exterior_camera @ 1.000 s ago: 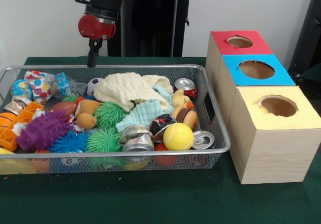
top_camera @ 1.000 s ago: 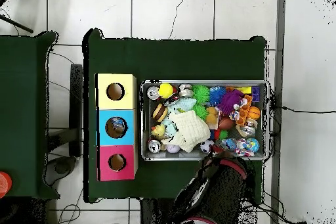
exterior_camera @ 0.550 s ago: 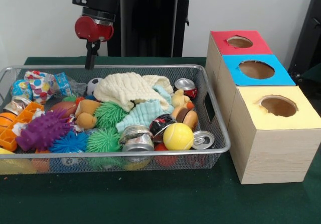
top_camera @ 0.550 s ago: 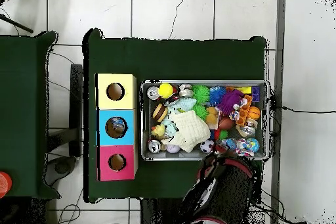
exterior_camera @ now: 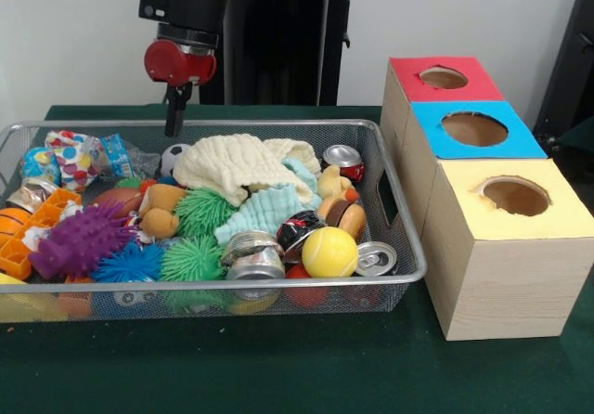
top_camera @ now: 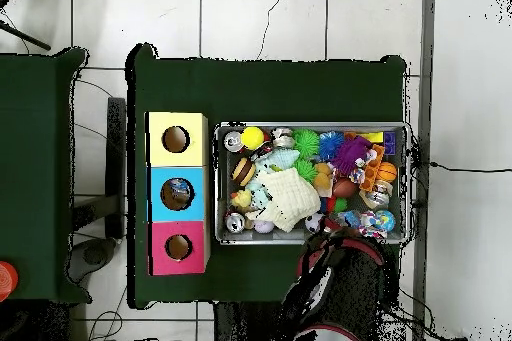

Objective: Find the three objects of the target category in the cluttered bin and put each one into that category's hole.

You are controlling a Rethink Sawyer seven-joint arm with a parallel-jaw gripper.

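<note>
Wire mesh bin (exterior_camera: 394, 212) on the green table (exterior_camera: 278, 368), packed with clutter: cream knitted cloth (exterior_camera: 237, 165) heaped at centre back, pale blue knitted cloth (exterior_camera: 264, 208) just in front of it, green spiky balls (exterior_camera: 200, 212) and (exterior_camera: 190, 258) nearer the front, purple spiky toy (exterior_camera: 79, 239) and blue spiky ball (exterior_camera: 125, 264) toward the left end, orange plastic crate (exterior_camera: 28, 233) at the far left

Drink cans scattered through the right half: one upright (exterior_camera: 343, 161) at the back right corner, one lying (exterior_camera: 376, 259) against the front right rim, crushed silver ones (exterior_camera: 252, 254) at front centre, a dark crumpled one (exterior_camera: 302, 228) behind the yellow tennis ball (exterior_camera: 329, 251)

Plush duck (exterior_camera: 334, 187) and toy burger (exterior_camera: 342, 217) beside the right wall; small soccer ball (exterior_camera: 172, 157) at the back; dotted snack packets (exterior_camera: 74, 154) in the back left corner

Row of three boxes just beside the bin's right end: red-topped (exterior_camera: 436, 78) farthest, blue-topped (exterior_camera: 473, 128) in the middle, yellow-topped (exterior_camera: 515, 196) nearest, each with a round hole; from overhead, something lying inside the blue box's hole (top_camera: 176, 194), other two holes dark

Gripper (exterior_camera: 174, 117) hanging above the bin's back rim near the soccer ball, fingers pressed close together into one narrow dark stem, nothing held
</note>
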